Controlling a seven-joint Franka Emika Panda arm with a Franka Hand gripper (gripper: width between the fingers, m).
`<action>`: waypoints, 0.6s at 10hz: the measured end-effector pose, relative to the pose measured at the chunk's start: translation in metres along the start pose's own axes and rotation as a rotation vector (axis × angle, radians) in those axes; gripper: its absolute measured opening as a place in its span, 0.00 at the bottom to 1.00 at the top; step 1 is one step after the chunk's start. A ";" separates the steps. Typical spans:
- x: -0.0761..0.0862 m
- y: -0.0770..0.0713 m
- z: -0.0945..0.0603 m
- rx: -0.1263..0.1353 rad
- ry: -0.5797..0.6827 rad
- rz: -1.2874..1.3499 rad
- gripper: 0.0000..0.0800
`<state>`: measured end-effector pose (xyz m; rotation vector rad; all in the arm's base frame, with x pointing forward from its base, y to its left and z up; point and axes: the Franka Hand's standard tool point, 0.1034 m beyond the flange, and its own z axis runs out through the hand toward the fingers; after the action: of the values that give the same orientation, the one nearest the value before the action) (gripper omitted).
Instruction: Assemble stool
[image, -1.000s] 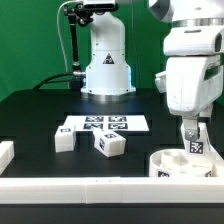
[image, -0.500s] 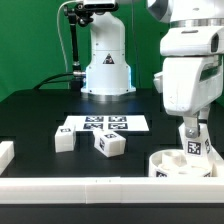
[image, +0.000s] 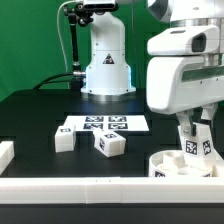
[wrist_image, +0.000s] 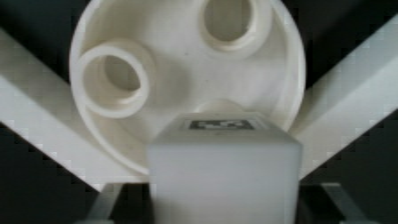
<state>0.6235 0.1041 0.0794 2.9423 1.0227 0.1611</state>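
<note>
My gripper (image: 196, 146) is shut on a white stool leg (image: 197, 148) with tags and holds it upright in the round white disc (image: 172, 163) at the exterior view's right. In the wrist view the leg (wrist_image: 221, 170) fills the space between the jaws of my gripper (wrist_image: 221, 205), with a tag on its end. Beyond it lies the disc (wrist_image: 169, 110) with two round sockets (wrist_image: 116, 80). Two more legs (image: 63, 140) (image: 110, 146) lie on the black table left of the disc.
The marker board (image: 105, 125) lies behind the loose legs. A long white rail (image: 90, 190) runs along the front edge, and a white block (image: 5, 154) sits at the exterior view's left. The robot base (image: 106, 60) stands at the back.
The wrist has turned and its body has swung toward the exterior view's left. The held leg has turned in the disc. The loose legs have not moved.
</note>
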 end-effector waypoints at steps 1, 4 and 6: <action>0.000 0.000 0.000 0.000 0.000 0.066 0.42; 0.000 0.000 0.000 0.003 0.000 0.263 0.43; 0.000 -0.001 0.001 0.009 0.007 0.508 0.43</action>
<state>0.6232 0.1050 0.0788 3.1416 0.2540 0.1720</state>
